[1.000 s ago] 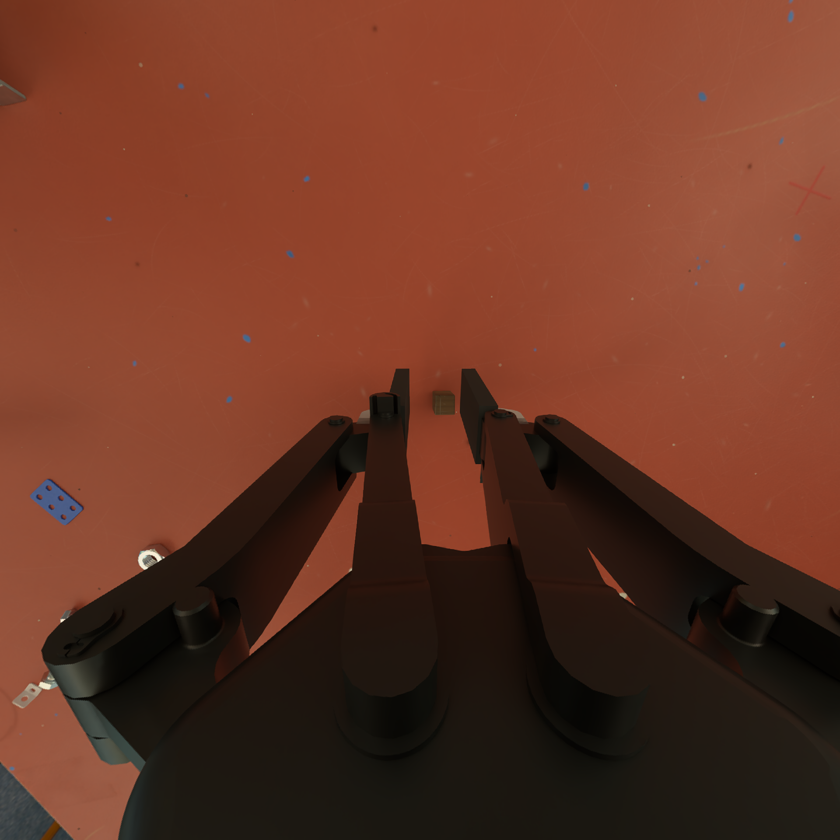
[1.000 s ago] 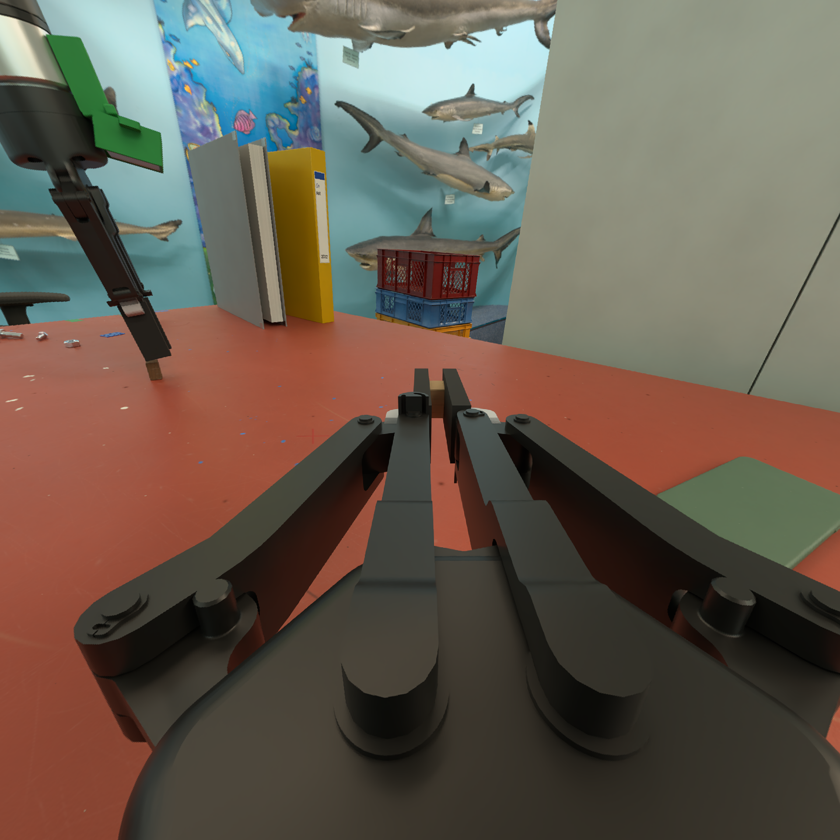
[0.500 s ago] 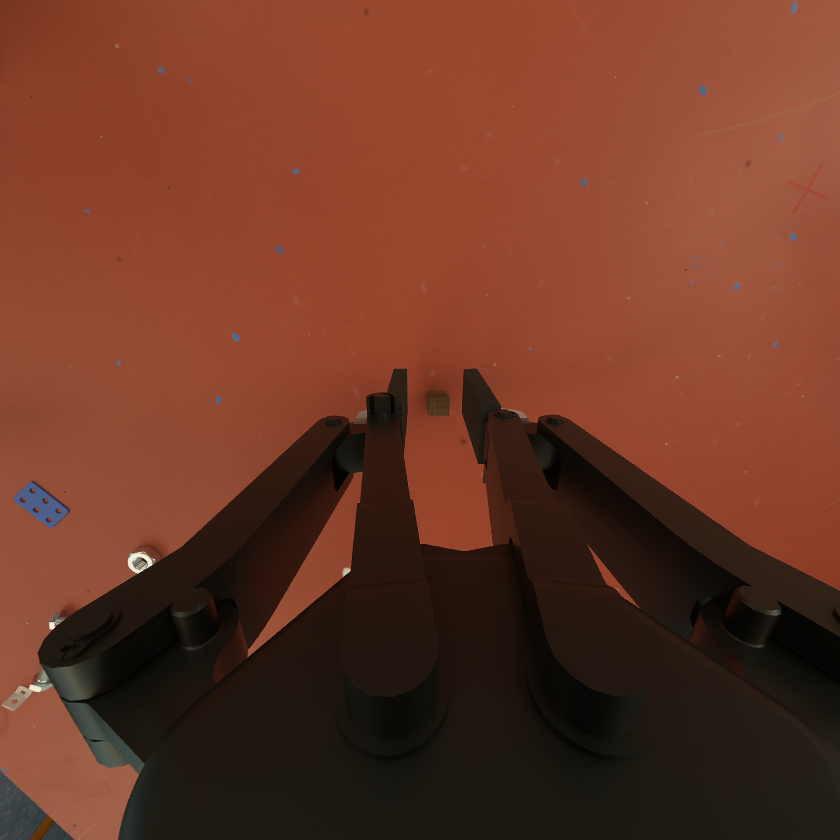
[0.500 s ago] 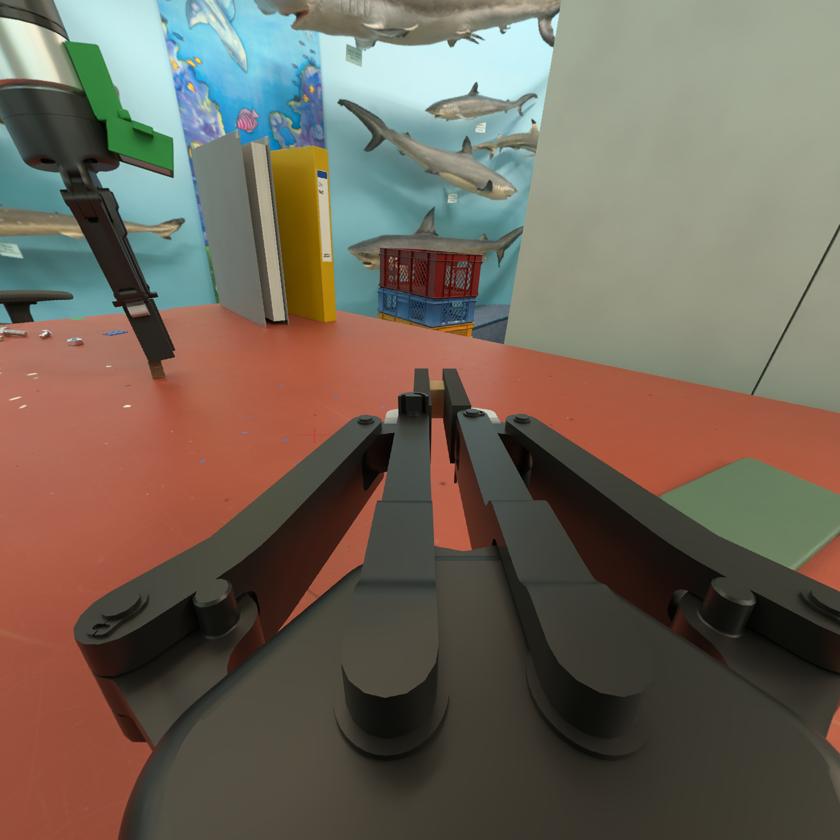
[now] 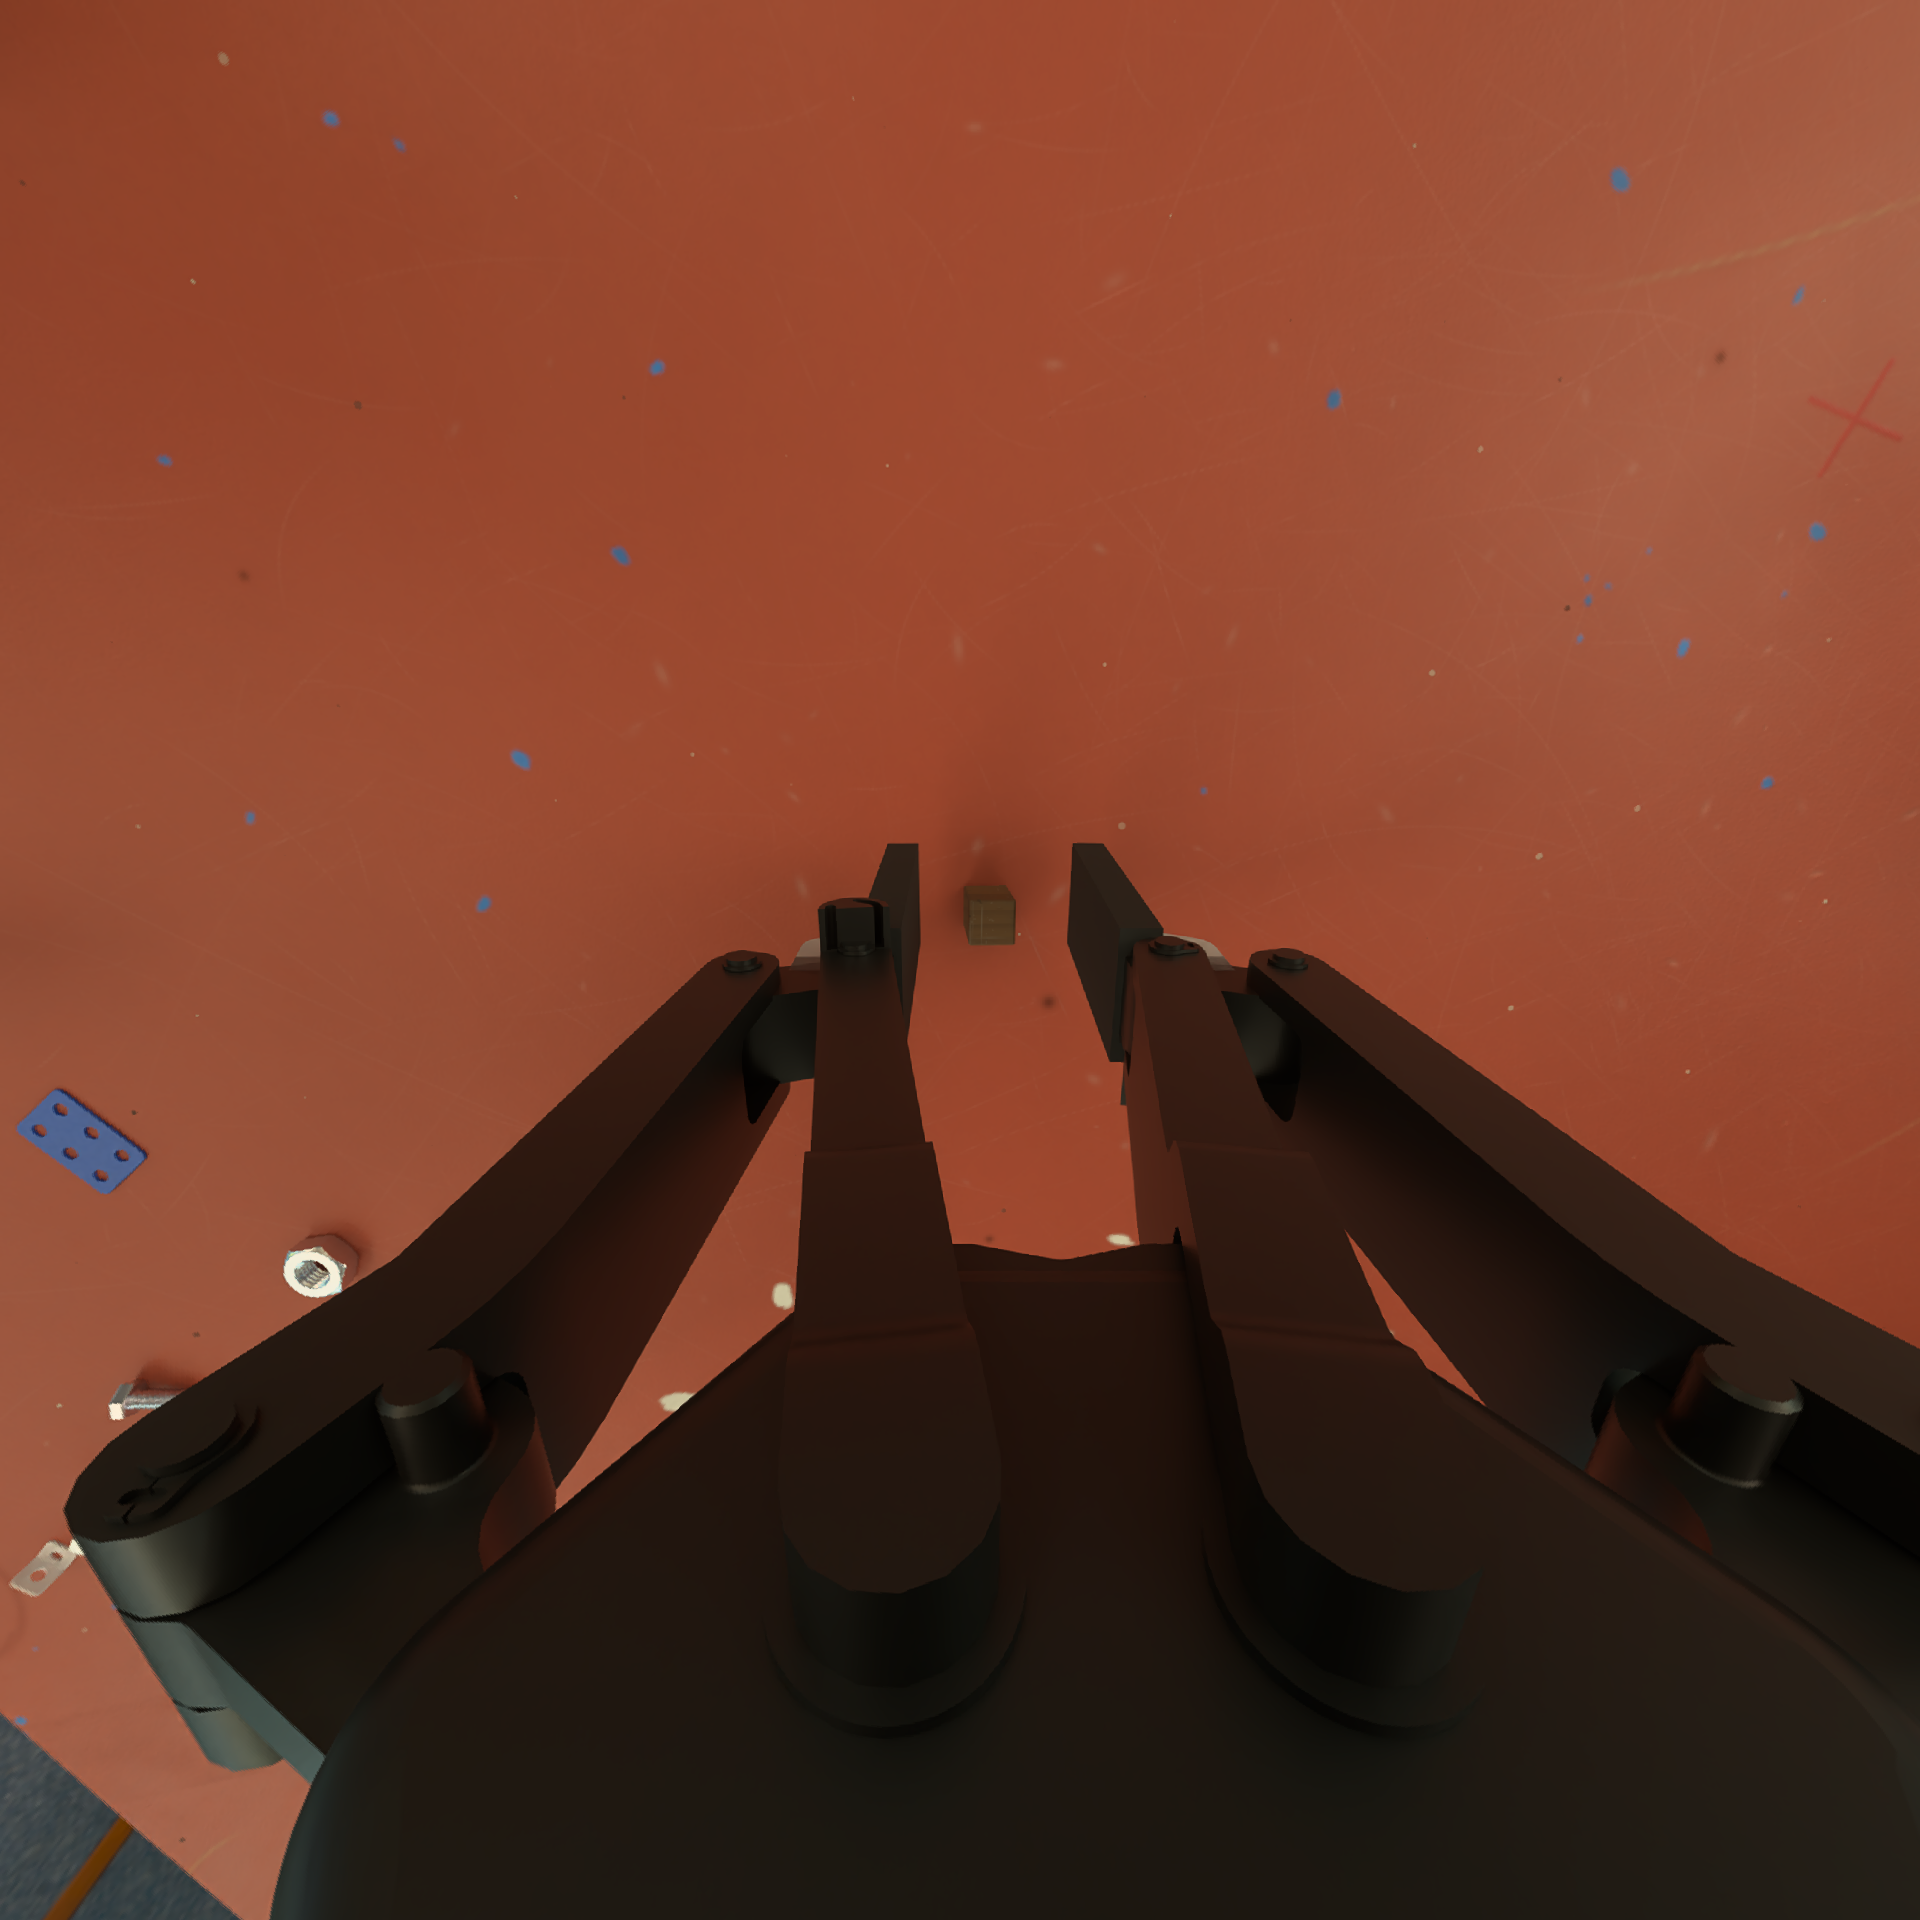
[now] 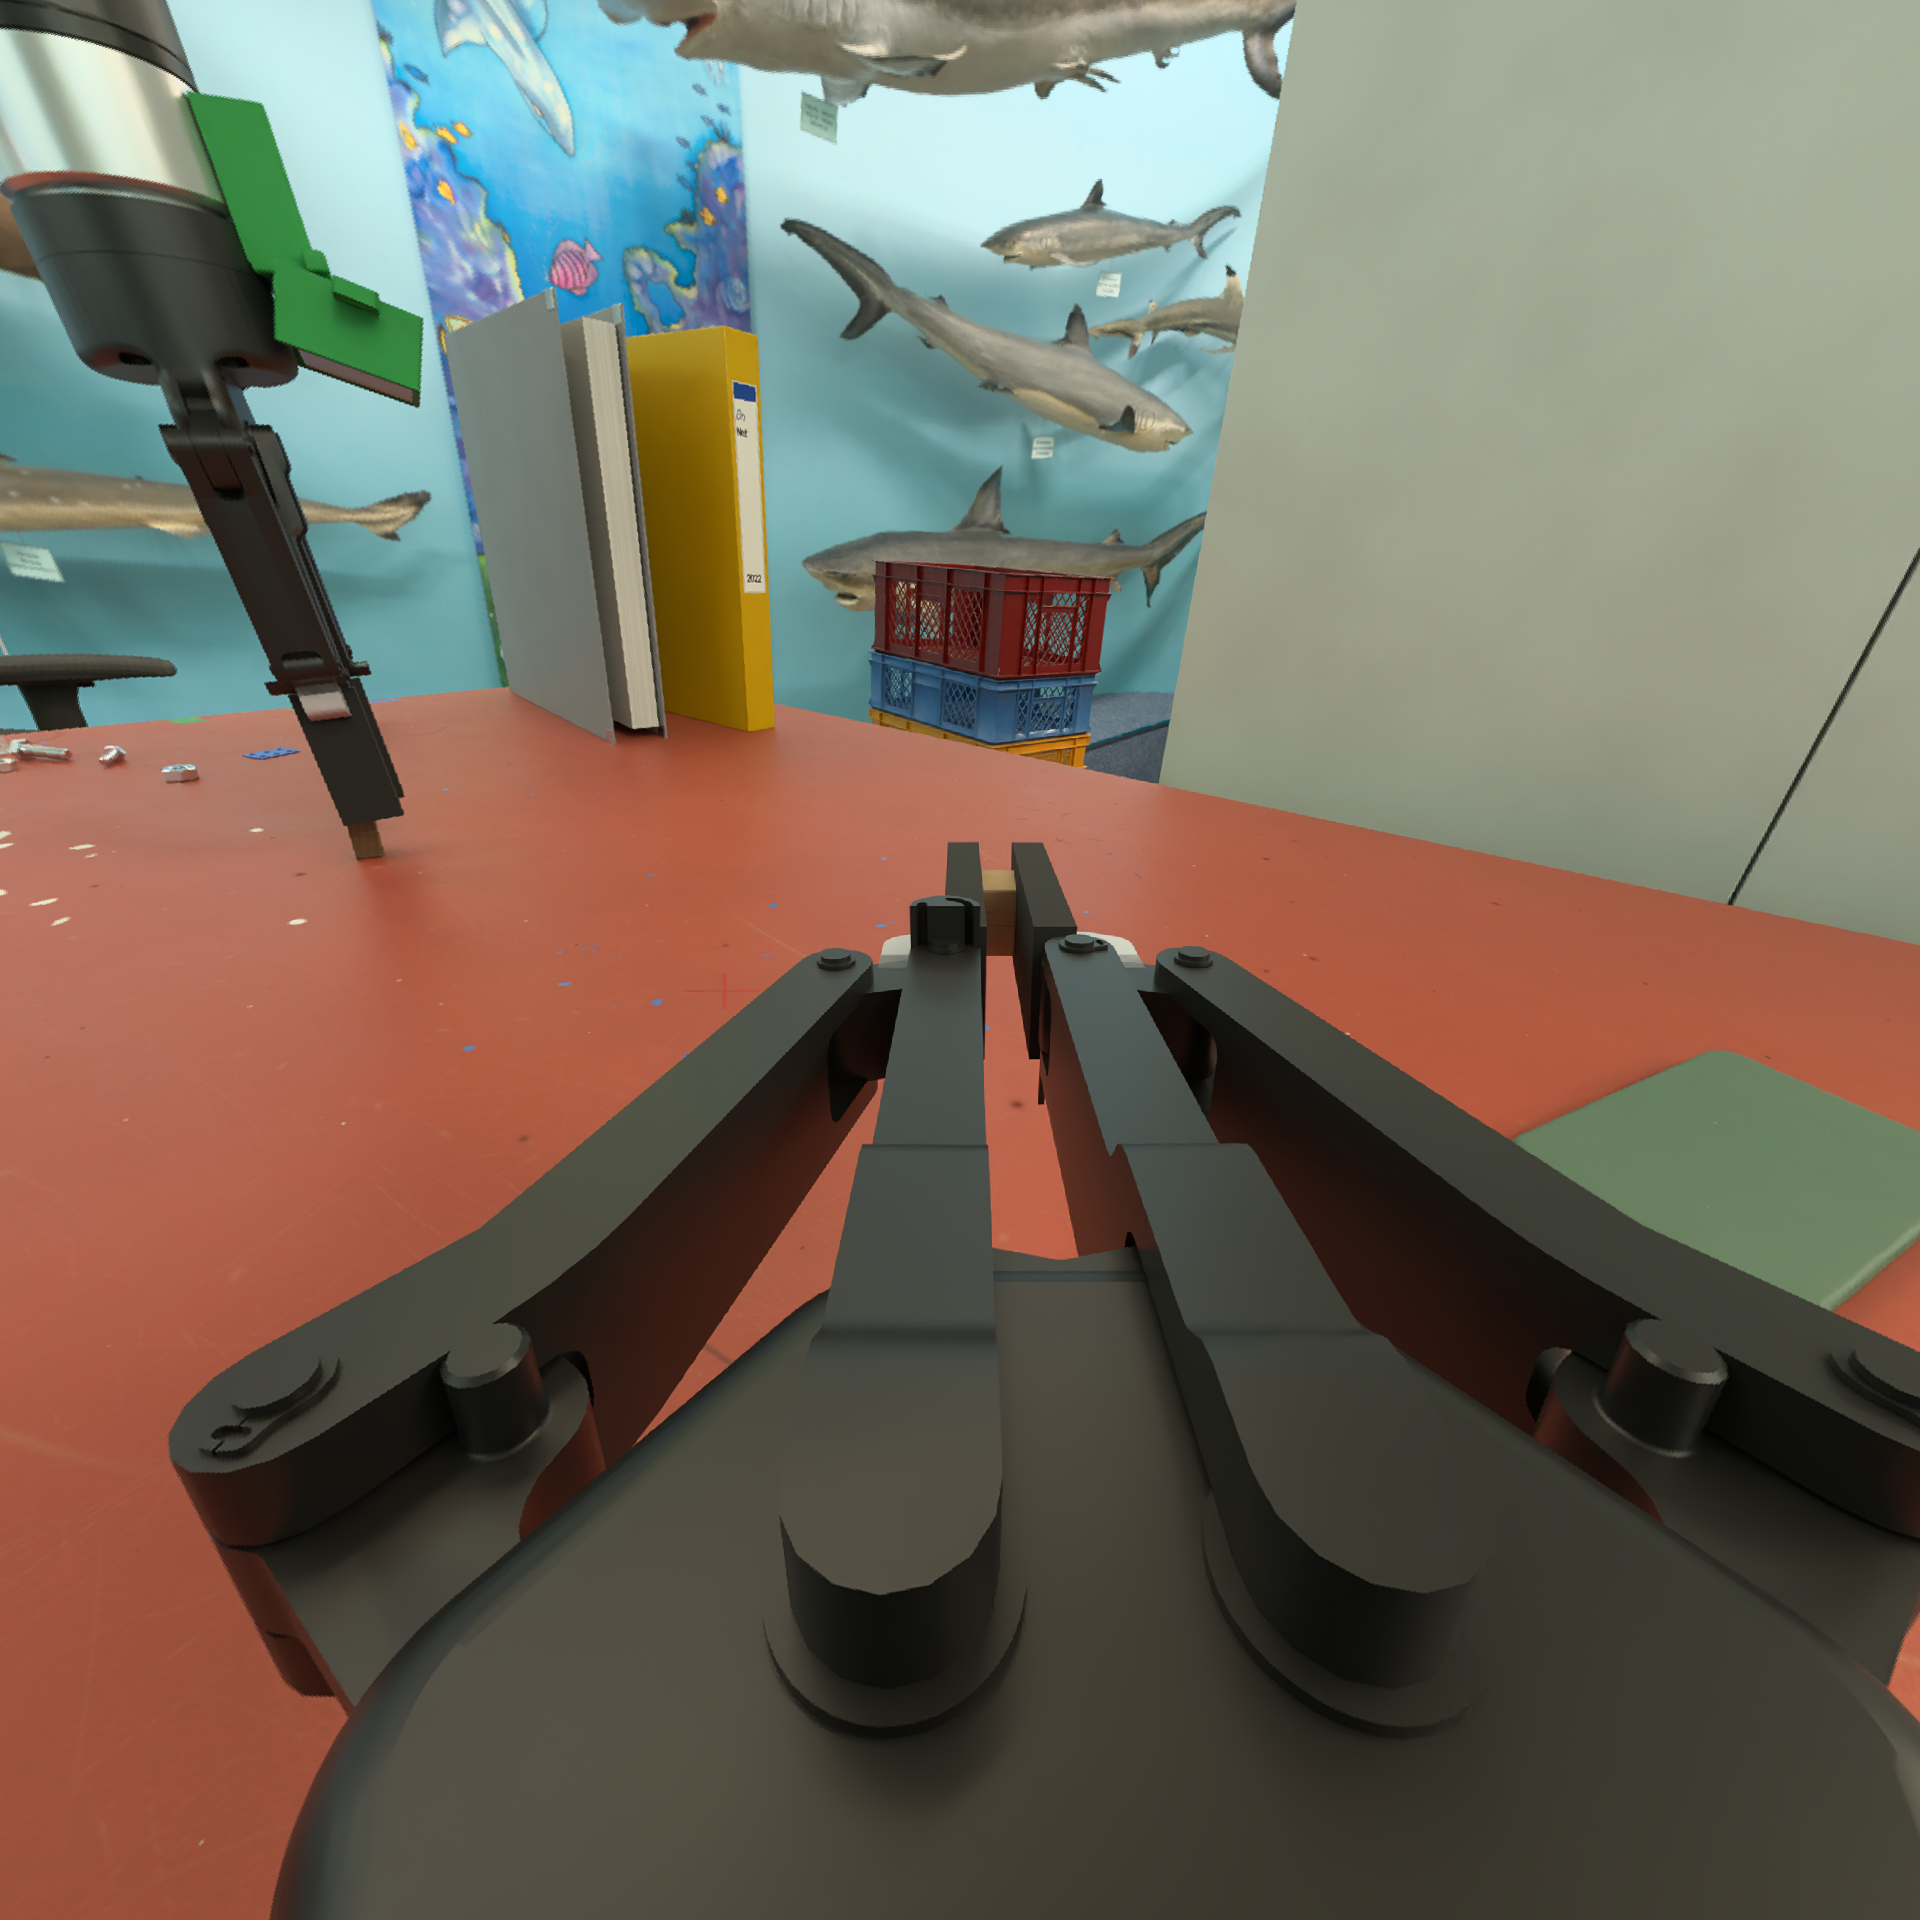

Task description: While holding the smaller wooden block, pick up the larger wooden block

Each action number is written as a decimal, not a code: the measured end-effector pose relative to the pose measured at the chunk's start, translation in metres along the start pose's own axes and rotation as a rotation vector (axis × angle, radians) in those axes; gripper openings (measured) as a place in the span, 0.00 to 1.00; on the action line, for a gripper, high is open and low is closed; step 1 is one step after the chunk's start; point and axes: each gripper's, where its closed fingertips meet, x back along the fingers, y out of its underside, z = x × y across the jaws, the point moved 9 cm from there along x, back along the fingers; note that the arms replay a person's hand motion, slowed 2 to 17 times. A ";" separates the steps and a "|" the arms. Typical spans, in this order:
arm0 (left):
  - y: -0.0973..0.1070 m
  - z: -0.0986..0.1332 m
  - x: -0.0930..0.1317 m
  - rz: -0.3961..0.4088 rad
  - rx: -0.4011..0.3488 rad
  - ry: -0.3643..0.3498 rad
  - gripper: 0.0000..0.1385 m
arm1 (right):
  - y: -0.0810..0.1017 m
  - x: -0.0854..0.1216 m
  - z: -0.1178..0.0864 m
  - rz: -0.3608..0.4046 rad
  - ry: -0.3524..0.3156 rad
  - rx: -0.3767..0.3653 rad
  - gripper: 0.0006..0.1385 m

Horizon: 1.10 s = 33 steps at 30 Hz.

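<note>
A small brown wooden block [image 5: 988, 916] lies on the red table [image 5: 935, 416]. My left gripper [image 5: 994, 873] is open, and its two fingertips stand low on either side of the block without touching it. In the right wrist view the left gripper [image 6: 358, 810] reaches down at the far left with that block [image 6: 366, 840] just under its tips. My right gripper [image 6: 995, 873] is shut on a lighter, smaller wooden block [image 6: 998, 904] and holds it above the table.
A blue perforated plate [image 5: 81, 1140], a nut [image 5: 315, 1265], a bolt [image 5: 140, 1401] and a bracket [image 5: 40, 1569] lie left of the left gripper, near the table's edge. A grey book and yellow binder [image 6: 707, 530] stand at the back. A green pad [image 6: 1756, 1174] lies right.
The left gripper's fingers have spread a little wider around the block on the table, and the gripper has shifted slightly. The right gripper still grips its block and has barely moved.
</note>
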 end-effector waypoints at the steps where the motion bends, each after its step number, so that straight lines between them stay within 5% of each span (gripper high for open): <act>1: 0.000 0.000 0.000 -0.003 0.000 0.000 0.29 | 0.000 0.000 0.000 0.000 0.000 0.001 0.06; 33: -0.001 0.006 -0.002 -0.136 -0.024 -0.037 0.29 | 0.000 0.000 -0.002 -0.003 -0.006 0.013 0.06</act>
